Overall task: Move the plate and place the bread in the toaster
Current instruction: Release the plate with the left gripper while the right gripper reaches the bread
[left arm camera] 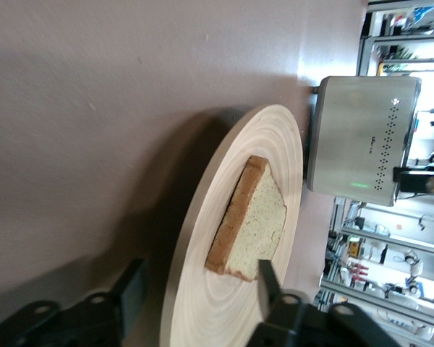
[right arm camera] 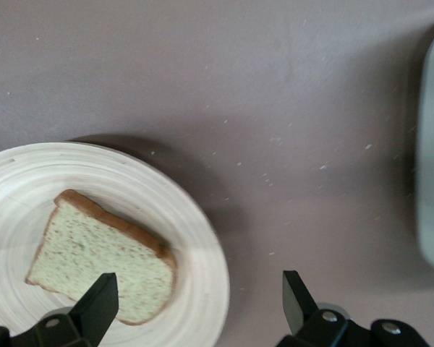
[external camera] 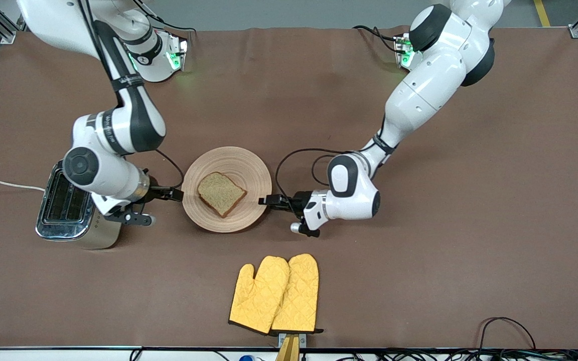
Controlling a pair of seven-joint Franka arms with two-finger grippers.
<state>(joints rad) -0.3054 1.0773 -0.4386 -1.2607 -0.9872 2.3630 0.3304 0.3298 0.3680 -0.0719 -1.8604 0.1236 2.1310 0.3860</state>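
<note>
In the front view, the plate [external camera: 227, 189] is seen on the brown table [external camera: 419, 250] about midway between the arms, with the bread [external camera: 221, 193] lying flat on it. The toaster [external camera: 68, 210] stands toward the right arm's end of the table, well apart from the plate, with its white cord [external camera: 3, 184] trailing off toward the table's edge. The left gripper [external camera: 269, 201] is held low at the plate's rim on the side toward the left arm's end, and the right gripper [external camera: 171, 194] is held at the rim on the side toward the toaster. A pair of yellow oven mitts [external camera: 275, 294] is laid nearer the front camera than the plate. In the left wrist view, the left gripper [left arm camera: 195, 289] is shown with its 2 fingers [left arm camera: 266, 278] spread, one above the plate [left arm camera: 202, 289] and one below its rim; the bread [left arm camera: 249, 220] and the toaster [left arm camera: 358, 137] are also seen. In the right wrist view, the right gripper [right arm camera: 195, 296] is shown with its fingers [right arm camera: 101, 296] spread wide, one over the bread [right arm camera: 101, 267] on the plate [right arm camera: 195, 238] and the other over bare table.
</note>
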